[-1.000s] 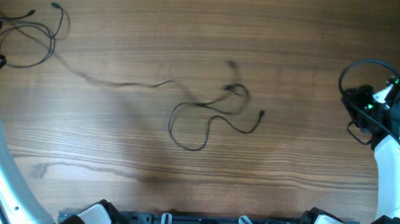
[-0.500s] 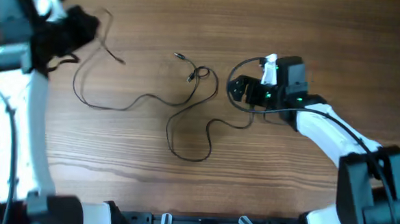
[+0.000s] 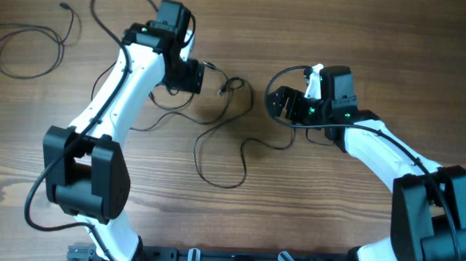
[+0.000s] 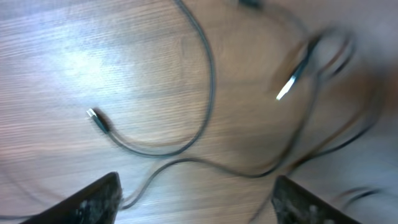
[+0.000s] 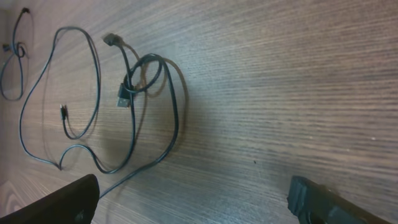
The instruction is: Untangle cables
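- Lying near the middle of the wooden table point(image 3: 381, 42), thin black cables point(image 3: 233, 89) are seen crossed into one small knot.
- A long loop point(image 3: 215, 165) is trailed from that knot toward the near edge of the table.
- A strand point(image 3: 158, 114) is led from the same tangle to the left, where it is partly hidden beneath the left arm.
- One further cable point(image 3: 25, 52) is laid well apart from the rest, in a loose coil at the far left corner.
- Left gripper point(image 3: 197, 74): it is placed just to the left of the knot. Its fingers point(image 4: 102, 196) are spread apart and nothing is clamped between them. Its own view is blurred, but a curved cable with a small plug point(image 4: 96, 119) is seen on the wood ahead of the tips.
- Right gripper point(image 3: 273, 102): it is placed just to the right of the knot, facing it. Its fingers point(image 5: 68, 199) are held wide apart and nothing is gripped. In its own view the knot point(image 5: 142, 74) is seen ahead on the table, with a plug end point(image 5: 123, 96) beside it.
- Contact between either gripper and a cable cannot be told.
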Controlling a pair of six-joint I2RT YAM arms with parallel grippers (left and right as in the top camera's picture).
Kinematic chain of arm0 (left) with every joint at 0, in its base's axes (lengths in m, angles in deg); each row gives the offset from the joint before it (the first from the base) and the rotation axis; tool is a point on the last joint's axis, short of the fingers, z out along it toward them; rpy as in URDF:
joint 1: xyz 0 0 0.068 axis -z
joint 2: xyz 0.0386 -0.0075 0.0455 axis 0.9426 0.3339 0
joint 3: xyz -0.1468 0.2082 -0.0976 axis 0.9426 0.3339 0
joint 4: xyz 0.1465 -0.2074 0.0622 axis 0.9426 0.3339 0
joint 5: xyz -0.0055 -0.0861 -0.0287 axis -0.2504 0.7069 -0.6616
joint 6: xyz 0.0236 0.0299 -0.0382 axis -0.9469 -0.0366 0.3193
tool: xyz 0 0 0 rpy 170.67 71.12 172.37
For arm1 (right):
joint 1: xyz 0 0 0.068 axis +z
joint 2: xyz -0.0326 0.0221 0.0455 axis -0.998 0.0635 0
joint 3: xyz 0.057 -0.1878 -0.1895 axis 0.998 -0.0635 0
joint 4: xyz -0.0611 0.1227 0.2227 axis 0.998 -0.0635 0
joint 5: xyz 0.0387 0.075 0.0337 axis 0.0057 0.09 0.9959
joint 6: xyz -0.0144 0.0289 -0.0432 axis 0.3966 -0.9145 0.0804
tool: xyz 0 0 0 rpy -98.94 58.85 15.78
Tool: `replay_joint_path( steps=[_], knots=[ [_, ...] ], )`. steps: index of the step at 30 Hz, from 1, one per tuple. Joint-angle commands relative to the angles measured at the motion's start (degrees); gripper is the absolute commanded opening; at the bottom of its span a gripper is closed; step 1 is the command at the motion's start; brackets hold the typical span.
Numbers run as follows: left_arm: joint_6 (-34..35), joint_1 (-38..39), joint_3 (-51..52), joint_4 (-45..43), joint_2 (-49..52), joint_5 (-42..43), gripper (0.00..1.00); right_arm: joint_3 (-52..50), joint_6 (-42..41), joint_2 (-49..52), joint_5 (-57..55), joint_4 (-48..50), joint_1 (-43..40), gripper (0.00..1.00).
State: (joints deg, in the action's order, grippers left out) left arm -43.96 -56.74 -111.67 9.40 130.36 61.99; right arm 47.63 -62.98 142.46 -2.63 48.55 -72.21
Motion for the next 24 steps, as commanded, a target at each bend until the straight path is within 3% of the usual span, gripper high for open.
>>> replay_joint_path(
  steps=[1, 4, 10, 12, 20, 22, 23, 24],
  knots=[
    [-30.5, -1.2, 7.6, -2.0, 0.1, -7.1, 0.95, 0.1, -0.2, 0.5, -0.6, -0.7, -0.2, 1.0],
    [-47.1, -4.0, 15.2, -8.6, 0.2, -5.9, 0.97, 0.1, -0.1, 0.5, -1.7, -2.0, -0.2, 1.0],
    [-61.7, -7.0, 16.5, -15.1, 1.4, 1.3, 0.94, 0.1, -0.2, 0.5, -3.4, -2.8, -0.2, 1.0],
    [-62.9, -7.1, 16.5, -15.0, 1.9, 6.3, 0.91, 0.1, -0.2, 0.5, -3.4, -3.3, -0.2, 1.0],
    [-62.9, -7.3, 16.5, -14.1, 9.3, 6.6, 0.86, 0.1, -0.3, 0.5, -3.5, -3.4, -0.2, 1.0],
    [-62.9, -7.3, 16.5, -13.9, 10.3, 6.6, 0.64, 0.1, -0.4, 0.5, -3.4, -3.4, -0.2, 1.0],
    [-62.9, -7.3, 16.5, -13.6, 10.2, 6.5, 0.04, 0.1, -0.3, 0.5, -3.4, -3.4, -0.2, 1.0],
    [-62.7, -7.3, 16.5, -12.2, 10.2, 6.4, 0.04, 0.1, -0.3, 0.5, -3.9, -3.3, -0.2, 1.0]
  ],
)
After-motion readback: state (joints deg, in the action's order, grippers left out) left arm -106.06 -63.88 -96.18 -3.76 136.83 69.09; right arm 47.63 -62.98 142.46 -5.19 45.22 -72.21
